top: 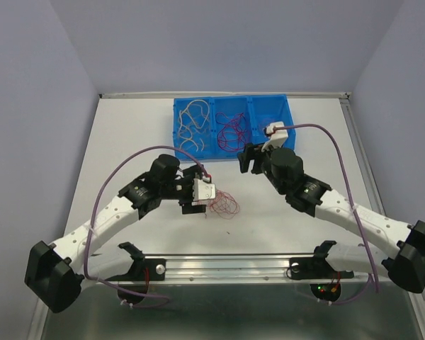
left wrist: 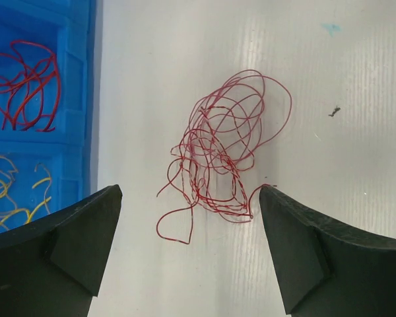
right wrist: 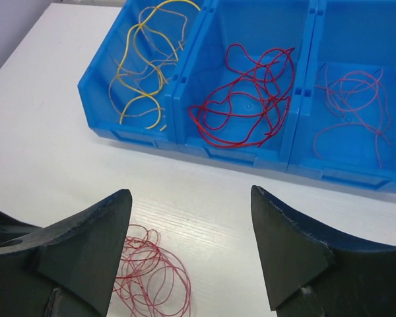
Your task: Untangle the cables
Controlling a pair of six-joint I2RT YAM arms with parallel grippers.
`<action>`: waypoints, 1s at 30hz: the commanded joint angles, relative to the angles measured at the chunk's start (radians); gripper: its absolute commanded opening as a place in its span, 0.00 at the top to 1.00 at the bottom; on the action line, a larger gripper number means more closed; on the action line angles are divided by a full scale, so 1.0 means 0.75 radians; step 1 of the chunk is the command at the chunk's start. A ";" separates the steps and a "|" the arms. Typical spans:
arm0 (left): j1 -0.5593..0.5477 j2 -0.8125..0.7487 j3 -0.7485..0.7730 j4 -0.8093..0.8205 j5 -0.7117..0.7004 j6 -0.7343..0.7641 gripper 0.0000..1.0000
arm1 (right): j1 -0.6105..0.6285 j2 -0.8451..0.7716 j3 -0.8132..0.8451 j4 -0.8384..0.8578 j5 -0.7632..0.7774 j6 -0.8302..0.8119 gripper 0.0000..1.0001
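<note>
Some cables [right wrist: 244, 99] lying sorted in blue bin [right wrist: 145, 135], upper frame. One red tangle [left wrist: 218, 152] sitting mid-frame on table [left wrist: 350, 66], awaiting separation. Over it, left gripper [left wrist: 190, 198] hovering, fingers spread; right gripper [right wrist: 191, 198] gaping, holding nothing.

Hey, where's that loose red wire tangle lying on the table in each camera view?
Top external: the red wire tangle lies just below centre, on the near side of the bin.
Left wrist: it is in the middle of the picture.
Right wrist: it is at the bottom left, cut off by the lower edge.
Shared landmark: the blue bin.
</note>
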 commanded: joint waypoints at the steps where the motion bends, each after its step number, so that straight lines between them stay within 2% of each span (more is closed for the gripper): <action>1: 0.000 0.040 0.076 -0.060 0.153 0.109 0.06 | 0.013 -0.050 0.054 0.022 0.069 -0.008 0.22; 7: -0.029 0.208 0.088 -0.062 0.170 0.170 0.16 | 0.013 -0.079 0.046 0.022 0.071 -0.006 0.22; 13: -0.047 0.270 0.131 0.052 0.157 0.070 0.29 | 0.013 -0.077 0.048 0.022 0.065 -0.004 0.22; 18: -0.082 0.286 0.135 0.111 0.139 0.015 0.30 | 0.011 -0.069 0.050 0.022 0.059 0.000 0.22; 20: -0.105 0.300 0.139 0.130 0.123 0.007 0.34 | 0.013 -0.068 0.050 0.022 0.059 0.000 0.22; 27: -0.180 0.386 0.170 0.146 0.016 -0.050 0.57 | 0.013 -0.075 0.048 0.022 0.061 0.002 0.22; 30: -0.195 0.388 0.166 0.169 -0.026 -0.073 0.82 | 0.011 -0.079 0.046 0.022 0.061 0.004 0.22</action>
